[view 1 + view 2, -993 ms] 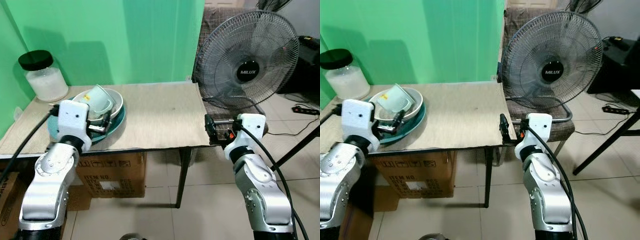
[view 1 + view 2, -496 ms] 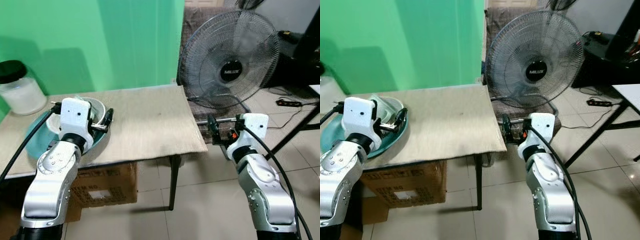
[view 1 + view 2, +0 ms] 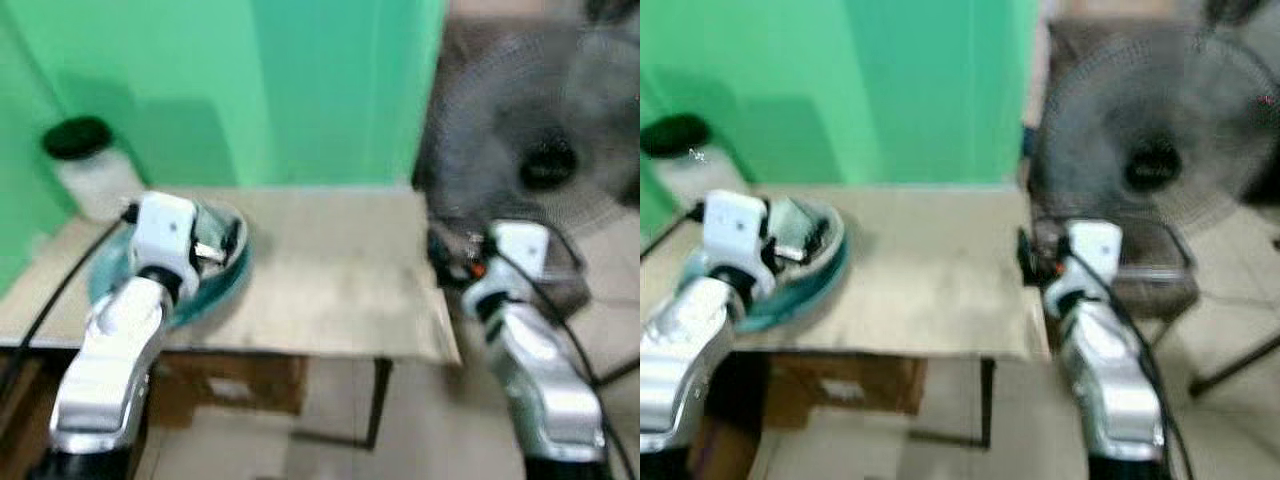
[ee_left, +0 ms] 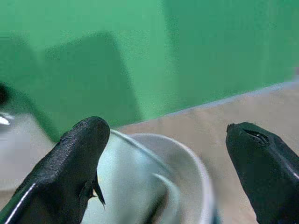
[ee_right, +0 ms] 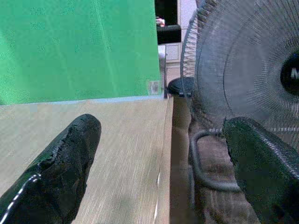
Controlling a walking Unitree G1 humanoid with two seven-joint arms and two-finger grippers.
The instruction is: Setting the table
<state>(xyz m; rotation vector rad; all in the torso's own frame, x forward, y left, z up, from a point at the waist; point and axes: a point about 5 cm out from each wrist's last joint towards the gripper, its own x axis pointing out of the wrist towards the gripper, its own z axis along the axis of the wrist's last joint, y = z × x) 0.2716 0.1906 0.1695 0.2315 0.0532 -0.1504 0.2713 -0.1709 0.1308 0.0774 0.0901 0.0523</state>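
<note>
The head views are blurred. At the left end of the beige-topped table lies a teal plate with a white bowl on it, and a pale green cup leans inside the bowl. My left gripper hovers at the bowl's near rim, its fingers spread wide, open and holding nothing. My right gripper is level with the table's right edge, between table and fan. It is open too, and its fingers frame the tabletop and the fan's base.
A glass jar with a black lid stands at the table's back left corner. A large standing fan is close to the table's right edge. Cardboard boxes sit under the table. A green wall backs the table.
The camera has swung back to the left and the picture is now blurred. Both grippers hold about the same place, the left at the bowl, the right by the table's edge.
</note>
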